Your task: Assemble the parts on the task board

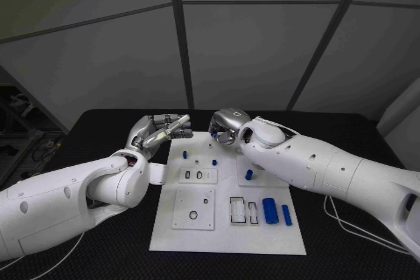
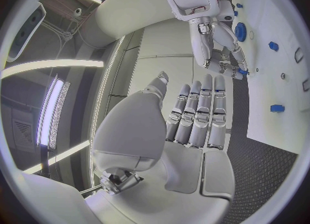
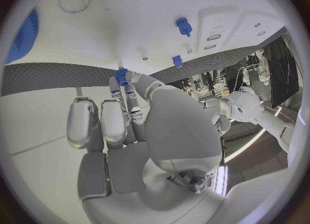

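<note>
The task board [image 1: 229,234], a flat white rectangular plate, lies in the middle of the black table [image 1: 350,249], with its long side running away from you. You see raised white square blocks on it: one near the front left [image 1: 194,208] with a round ring mark, one further back [image 1: 198,174] with small slots, and one on the right [image 1: 254,170] carrying a small upright blue peg [image 1: 249,174].

The left hand [image 1: 160,131] hovers over the table just beside the board's far left corner. The left wrist view shows its silver fingers [image 2: 197,114] extended side by side and the palm bare; it holds nothing.

The right hand [image 1: 229,127] sits over the board's far edge. In the right wrist view its fingertips [image 3: 123,87] pinch a small blue part [image 3: 121,75] above the board surface.

Two blue cylinders [image 1: 269,211] lie side by side at the board's front right, next to rectangular black-outlined slots [image 1: 237,210]. A short blue pin [image 1: 186,153] stands near the far left of the board.
</note>
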{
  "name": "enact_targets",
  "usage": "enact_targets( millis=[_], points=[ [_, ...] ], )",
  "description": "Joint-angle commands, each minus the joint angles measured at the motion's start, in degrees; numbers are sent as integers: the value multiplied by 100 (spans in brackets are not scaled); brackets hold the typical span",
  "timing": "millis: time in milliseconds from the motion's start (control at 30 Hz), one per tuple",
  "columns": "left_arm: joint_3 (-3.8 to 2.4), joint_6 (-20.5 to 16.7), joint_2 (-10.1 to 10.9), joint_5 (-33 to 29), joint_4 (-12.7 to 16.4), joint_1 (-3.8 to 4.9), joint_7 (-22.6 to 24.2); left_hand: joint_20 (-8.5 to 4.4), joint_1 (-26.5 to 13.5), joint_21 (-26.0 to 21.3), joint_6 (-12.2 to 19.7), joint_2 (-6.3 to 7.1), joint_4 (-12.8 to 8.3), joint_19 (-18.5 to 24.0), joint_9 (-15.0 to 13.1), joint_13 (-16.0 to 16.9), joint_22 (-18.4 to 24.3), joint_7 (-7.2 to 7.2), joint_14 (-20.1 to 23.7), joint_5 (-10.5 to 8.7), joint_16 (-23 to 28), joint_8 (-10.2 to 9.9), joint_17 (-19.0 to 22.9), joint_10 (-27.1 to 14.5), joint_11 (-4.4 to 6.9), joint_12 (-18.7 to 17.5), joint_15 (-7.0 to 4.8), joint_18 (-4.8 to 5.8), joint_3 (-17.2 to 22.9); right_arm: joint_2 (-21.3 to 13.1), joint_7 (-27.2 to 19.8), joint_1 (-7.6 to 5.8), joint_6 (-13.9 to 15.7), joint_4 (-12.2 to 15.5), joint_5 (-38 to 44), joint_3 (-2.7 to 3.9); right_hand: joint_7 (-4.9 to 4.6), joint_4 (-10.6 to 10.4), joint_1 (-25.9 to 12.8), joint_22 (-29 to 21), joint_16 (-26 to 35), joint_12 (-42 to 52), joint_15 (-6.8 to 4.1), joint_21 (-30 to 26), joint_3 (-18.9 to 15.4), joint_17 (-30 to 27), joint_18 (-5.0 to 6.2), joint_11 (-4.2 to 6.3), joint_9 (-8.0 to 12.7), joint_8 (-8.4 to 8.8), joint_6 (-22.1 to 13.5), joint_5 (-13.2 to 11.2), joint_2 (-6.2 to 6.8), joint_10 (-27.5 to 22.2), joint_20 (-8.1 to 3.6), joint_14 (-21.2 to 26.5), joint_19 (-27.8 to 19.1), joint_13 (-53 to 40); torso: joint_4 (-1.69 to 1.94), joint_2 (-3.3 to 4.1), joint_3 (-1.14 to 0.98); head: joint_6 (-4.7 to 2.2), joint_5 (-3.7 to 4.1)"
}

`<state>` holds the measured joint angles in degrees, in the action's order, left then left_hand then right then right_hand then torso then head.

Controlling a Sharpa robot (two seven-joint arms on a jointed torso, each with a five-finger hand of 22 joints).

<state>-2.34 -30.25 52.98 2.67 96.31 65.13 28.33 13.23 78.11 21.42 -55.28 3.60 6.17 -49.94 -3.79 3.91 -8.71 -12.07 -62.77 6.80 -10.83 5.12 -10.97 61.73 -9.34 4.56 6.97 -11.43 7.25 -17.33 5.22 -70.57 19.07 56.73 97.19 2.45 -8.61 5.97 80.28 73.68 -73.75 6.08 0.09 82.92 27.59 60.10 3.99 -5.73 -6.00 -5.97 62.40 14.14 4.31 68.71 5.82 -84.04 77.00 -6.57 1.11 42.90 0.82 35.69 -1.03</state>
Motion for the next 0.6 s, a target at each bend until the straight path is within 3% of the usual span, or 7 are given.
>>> enact_targets(
  millis=[33, 333, 500, 600],
  points=[
    [-6, 73, -9, 46, 12, 17, 26, 4, -37, -37, 7, -25, -24, 25, 5, -4, 9, -44, 49, -15, 31, -39, -9, -31, -14, -22, -10, 107, -12, 31, -71, -12, -25, -42, -17, -3, -20, 14, -9, 8, -30, 25, -9, 16, 31, -4, -33, 111, -6, 27, -8, 26, 36, 109, 29, -111, 23, -130, 4, 5, 4, 4, -2],
    [-6, 80, -16, 46, 16, 39, 24, 6, -36, -40, 6, -26, -26, 30, 5, -4, 11, -45, 54, -15, 36, -40, -9, -32, -15, -24, -8, 107, -12, 101, -50, -11, -246, -176, -18, -21, -23, 6, -34, -1, -34, 3, -2, 14, 33, -6, -30, 104, -8, 46, -32, 23, 40, 79, 38, -107, 10, -133, -2, -2, 2, 38, -9],
    [-6, 82, -17, 46, 14, 46, 22, 6, -36, -40, 6, -26, -26, 30, 5, -4, 11, -45, 54, -15, 36, -40, -9, -32, -15, -24, -8, 107, -12, 99, -55, -10, -319, -188, -18, -144, -31, 4, -59, -23, -32, -31, 10, 5, 38, -20, -24, 91, -7, 77, -76, 11, 51, 30, 49, -100, -17, -133, -8, -3, 1, 52, -26],
    [-6, 83, -22, 46, 12, 50, 21, 6, -36, -40, 6, -26, -26, 30, 5, -4, 11, -45, 54, -15, 36, -40, -9, -32, -15, -24, -8, 107, -12, 112, -64, -10, -352, -194, -18, -176, -32, 0, -72, -32, -27, -47, 15, 1, 38, -34, -22, 84, -8, 89, -92, 0, 56, 6, 54, -96, -28, -131, -1, 0, 4, 54, 1]
  ],
)
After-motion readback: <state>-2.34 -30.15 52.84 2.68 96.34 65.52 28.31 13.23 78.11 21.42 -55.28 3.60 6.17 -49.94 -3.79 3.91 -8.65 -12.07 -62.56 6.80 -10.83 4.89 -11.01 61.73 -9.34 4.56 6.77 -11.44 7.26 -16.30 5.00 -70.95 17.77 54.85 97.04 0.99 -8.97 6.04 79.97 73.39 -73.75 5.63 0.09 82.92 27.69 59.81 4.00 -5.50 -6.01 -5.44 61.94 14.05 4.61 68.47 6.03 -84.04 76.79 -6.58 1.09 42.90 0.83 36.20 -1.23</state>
